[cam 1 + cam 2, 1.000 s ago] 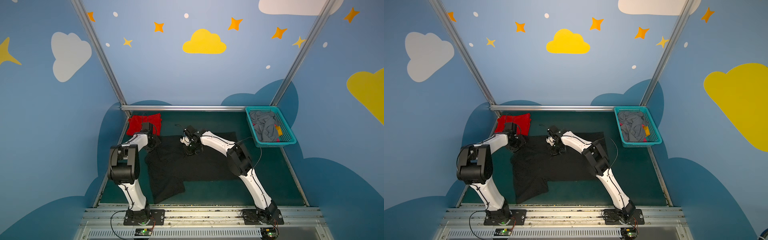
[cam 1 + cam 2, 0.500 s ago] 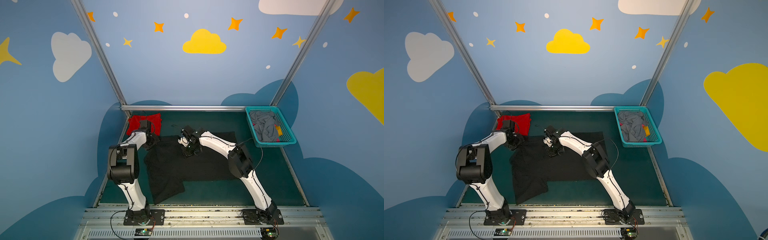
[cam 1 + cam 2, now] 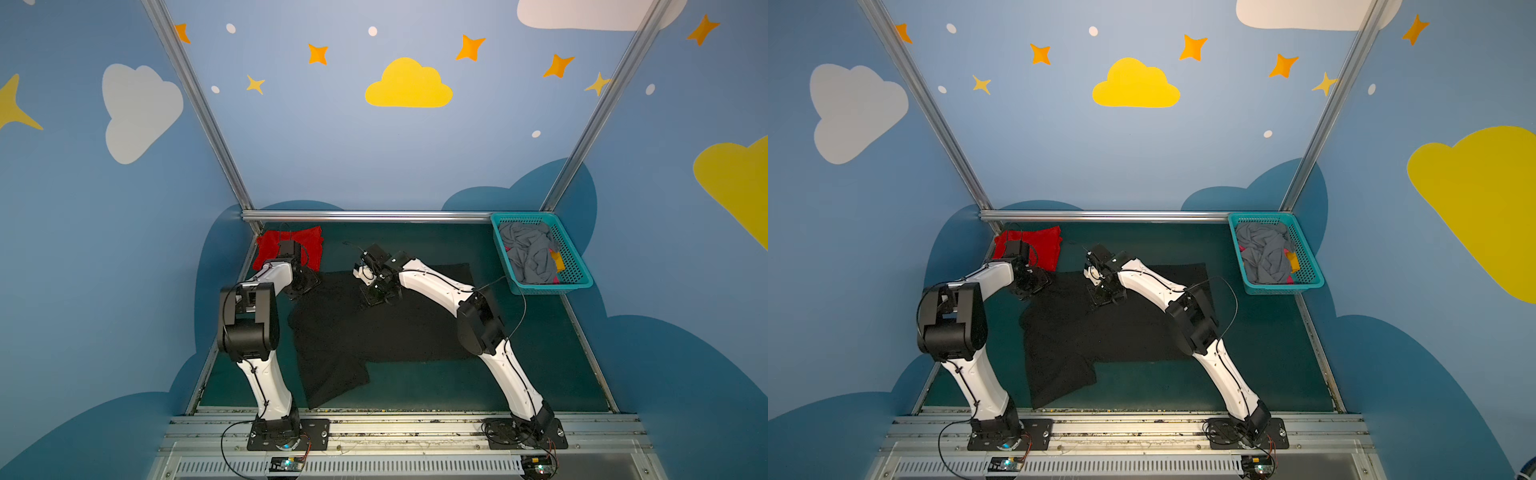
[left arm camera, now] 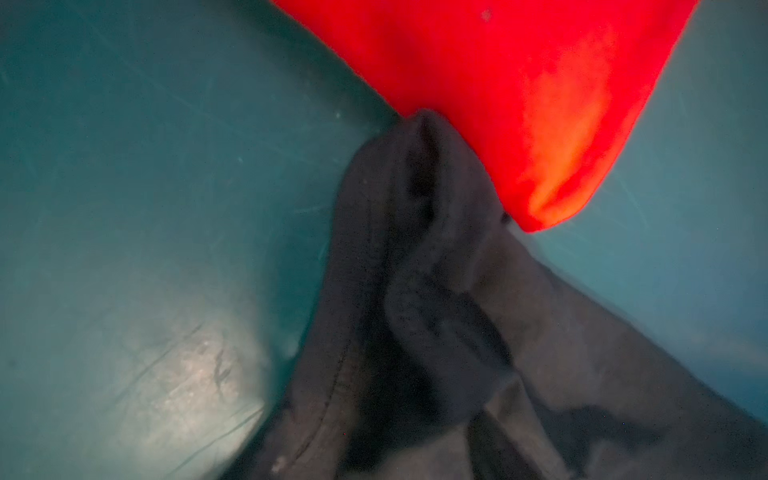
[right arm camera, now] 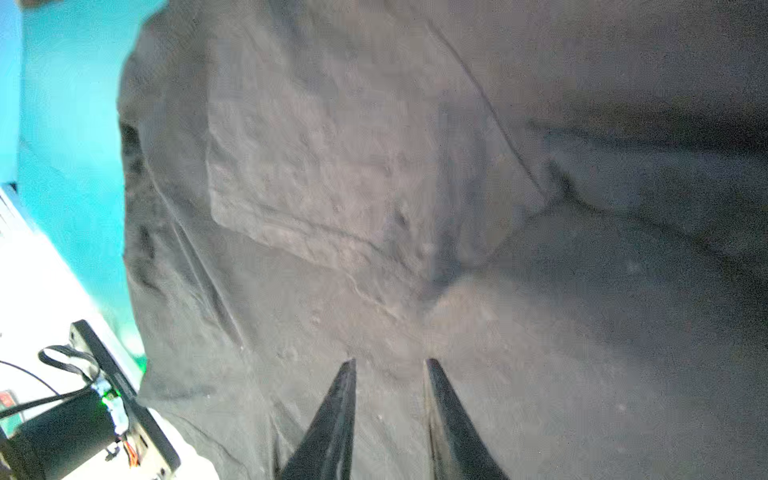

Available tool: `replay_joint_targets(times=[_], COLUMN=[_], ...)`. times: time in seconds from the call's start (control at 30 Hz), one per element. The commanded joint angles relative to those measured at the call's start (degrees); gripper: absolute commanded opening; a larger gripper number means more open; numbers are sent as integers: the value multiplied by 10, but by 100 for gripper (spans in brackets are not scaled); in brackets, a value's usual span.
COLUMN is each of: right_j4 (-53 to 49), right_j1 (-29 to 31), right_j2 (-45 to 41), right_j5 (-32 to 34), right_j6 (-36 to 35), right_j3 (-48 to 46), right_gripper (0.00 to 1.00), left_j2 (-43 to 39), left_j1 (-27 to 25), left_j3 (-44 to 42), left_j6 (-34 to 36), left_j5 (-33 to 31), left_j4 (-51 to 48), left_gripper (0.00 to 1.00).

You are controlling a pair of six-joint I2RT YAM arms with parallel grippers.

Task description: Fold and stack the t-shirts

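Two shirts lie on the table [image 3: 436,386]: the black shirt [image 3: 374,328] is spread mid-table, and its far-left corner bunches up against the red shirt [image 3: 309,245] at the back left. My right claw [image 5: 388,365] stands apart over black cloth, gripping nothing. For the left claw [image 3: 305,283] (fingers hidden) I cannot tell. I'd flatten that bunched corner first, pulling it clear of the red before folding.

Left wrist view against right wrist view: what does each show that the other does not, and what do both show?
Only the left wrist view: the red t-shirt. Only the right wrist view: the right gripper, jaws parted with nothing between them, and a robot base plate. Both: the black t-shirt, bunched in the left wrist view and flatter in the right, and the teal table.
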Motion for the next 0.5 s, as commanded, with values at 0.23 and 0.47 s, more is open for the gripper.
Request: replay_joint_targets(times=[0.23, 0.47], right_j4=[8, 0], right_j1=[-12, -10], right_j2=[58, 68], right_j5=[-17, -19], right_j6=[24, 26], right_j3=[38, 42], right_gripper=[38, 37], left_j2=[-122, -157], left_j1=[-14, -58], left_j3=[-62, -117], left_j6=[-26, -51], left_j5=[-9, -10], left_j4=[-30, -61], left_gripper=[80, 63])
